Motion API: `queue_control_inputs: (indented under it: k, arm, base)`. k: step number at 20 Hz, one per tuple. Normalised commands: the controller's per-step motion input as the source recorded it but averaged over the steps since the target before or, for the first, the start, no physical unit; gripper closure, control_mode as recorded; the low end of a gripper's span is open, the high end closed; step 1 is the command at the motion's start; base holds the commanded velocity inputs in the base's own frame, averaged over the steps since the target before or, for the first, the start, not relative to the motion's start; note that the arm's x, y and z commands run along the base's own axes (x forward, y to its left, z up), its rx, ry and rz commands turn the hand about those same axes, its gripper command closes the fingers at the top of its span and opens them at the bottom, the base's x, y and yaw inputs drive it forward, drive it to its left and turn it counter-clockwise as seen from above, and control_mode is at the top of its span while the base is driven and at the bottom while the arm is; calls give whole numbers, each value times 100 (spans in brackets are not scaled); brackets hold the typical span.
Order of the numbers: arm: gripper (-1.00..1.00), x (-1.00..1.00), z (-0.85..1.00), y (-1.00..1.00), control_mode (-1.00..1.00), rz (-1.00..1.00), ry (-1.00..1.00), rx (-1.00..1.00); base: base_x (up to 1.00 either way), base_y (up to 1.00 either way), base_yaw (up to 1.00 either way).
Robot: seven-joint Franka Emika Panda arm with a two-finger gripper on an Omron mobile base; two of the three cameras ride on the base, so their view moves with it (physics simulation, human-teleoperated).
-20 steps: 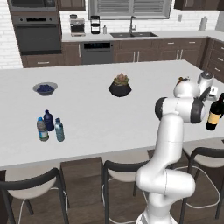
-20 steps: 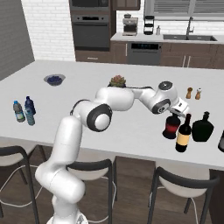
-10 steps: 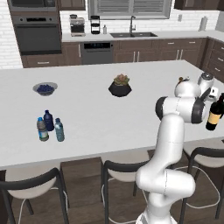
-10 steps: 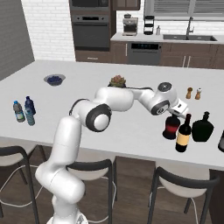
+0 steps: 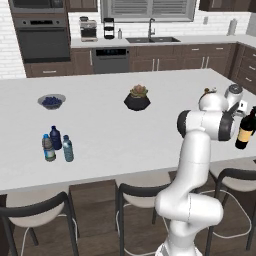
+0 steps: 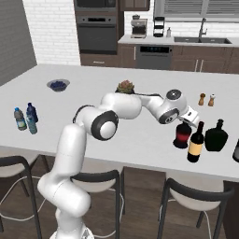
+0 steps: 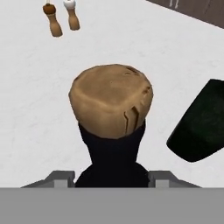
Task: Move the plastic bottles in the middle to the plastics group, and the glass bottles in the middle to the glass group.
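Note:
The squat dark bottle with a red label stands on the counter's right end. My gripper hangs over its top. In the hand view its tan cork and dark neck sit between my fingertips, which flank the neck slightly apart; gripper open. The tall wine bottle with a tan label stands just to its right. Beyond that is the black glossy bottle. Far left, the pale-blue bottle stands with the dark-blue bottle and the labelled clear bottle.
Salt and pepper shakers stand behind the glass bottles. A potted succulent and a bowl of blueberries sit mid-counter. Another dark bottle is cut off at the right edge. Stools line the near edge.
The bottles keep their places in the base views, but the arm's hand has shifted slightly left and down. The jaws have eased apart from the squat bottle's neck.

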Motion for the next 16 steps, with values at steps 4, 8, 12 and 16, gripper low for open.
queue_control_inputs:
  k: [4, 8, 12, 16]
  arm:
    - [-100, -15, -4, 0, -100, 0, -9, 0]
    - [-100, -14, 0, 4, -100, 0, -9, 0]
    - [-100, -13, 13, 14, -100, 0, -9, 0]
    - [-100, -19, 32, 23, -100, 0, 0, 0]
  base:
    - [0, 0, 0]
    - [0, 0, 0]
    - [0, 0, 0]
    - [0, 0, 0]
